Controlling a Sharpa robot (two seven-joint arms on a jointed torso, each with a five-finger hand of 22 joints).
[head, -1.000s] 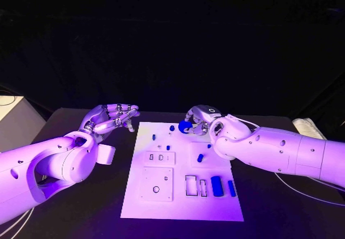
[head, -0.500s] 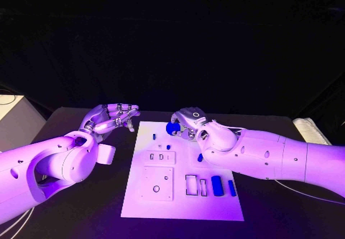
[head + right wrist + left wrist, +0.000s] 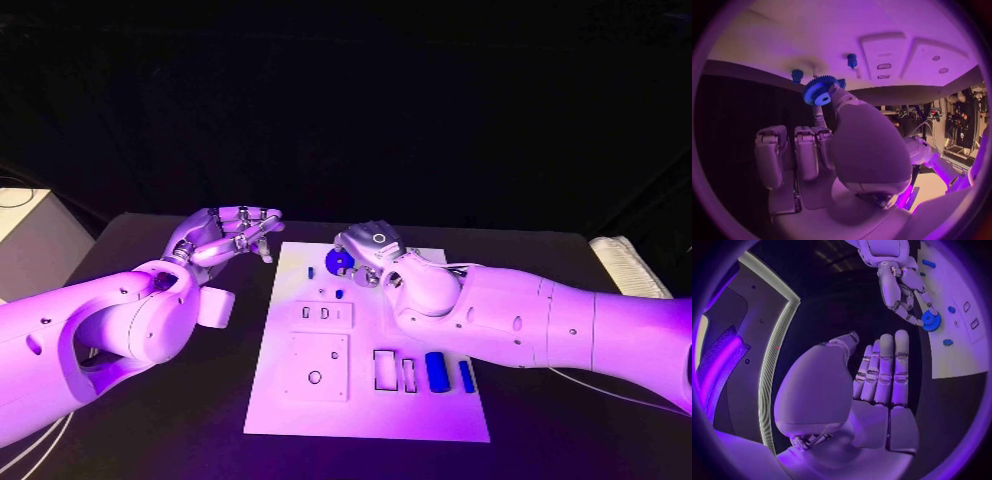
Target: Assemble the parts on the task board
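No writing can be read on the task board [image 3: 361, 400]. The right hand [image 3: 372, 255] pinches a blue gear [image 3: 340, 262] over the board's far end, partly hiding it. The left hand [image 3: 228, 235] hovers empty beside the board, fingers loosely curled

Two bulky white arms [image 3: 548, 320] dotted with small dark screws (cable trailing beneath the right), silver jointed hands [image 3: 228, 235].
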